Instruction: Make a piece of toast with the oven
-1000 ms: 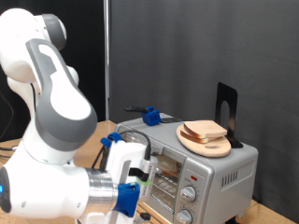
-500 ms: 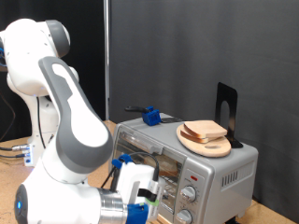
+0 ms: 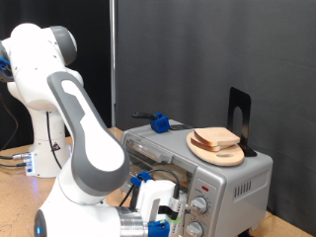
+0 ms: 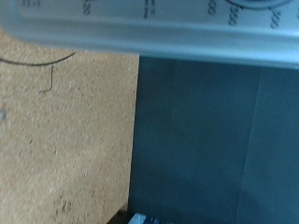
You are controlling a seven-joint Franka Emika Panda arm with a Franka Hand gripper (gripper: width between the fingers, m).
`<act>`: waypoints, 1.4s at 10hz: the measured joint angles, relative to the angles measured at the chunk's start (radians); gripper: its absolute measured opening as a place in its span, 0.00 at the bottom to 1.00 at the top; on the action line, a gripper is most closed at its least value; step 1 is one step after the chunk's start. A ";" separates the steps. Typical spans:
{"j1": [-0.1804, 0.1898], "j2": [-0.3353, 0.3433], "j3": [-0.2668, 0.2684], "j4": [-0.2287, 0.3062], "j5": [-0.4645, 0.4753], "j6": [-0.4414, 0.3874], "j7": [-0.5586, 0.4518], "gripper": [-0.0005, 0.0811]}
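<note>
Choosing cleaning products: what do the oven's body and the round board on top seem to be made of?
The oven looks like brushed silver-grey metal, judging by its dull, even sheen. The round board under the bread slices looks like pale unfinished wood, matte and tan, though grain is too small to confirm.

Your exterior view faces the small silver-grey toaster oven (image 3: 197, 173) from close beside the arm. Your wrist view sits tight against that oven's dial panel (image 4: 149, 23), above the brown bench (image 4: 65, 140).

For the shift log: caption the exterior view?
Gripper low at the oven front, bread slices stacked on a wooden board on top.
</note>
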 joint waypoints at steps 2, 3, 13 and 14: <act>0.012 0.009 0.000 -0.014 -0.003 0.004 0.000 1.00; 0.019 0.013 0.000 -0.021 -0.003 0.013 0.000 1.00; 0.042 0.016 0.015 -0.038 0.024 0.038 -0.001 0.72; 0.042 0.017 0.015 -0.039 0.027 0.038 0.001 0.72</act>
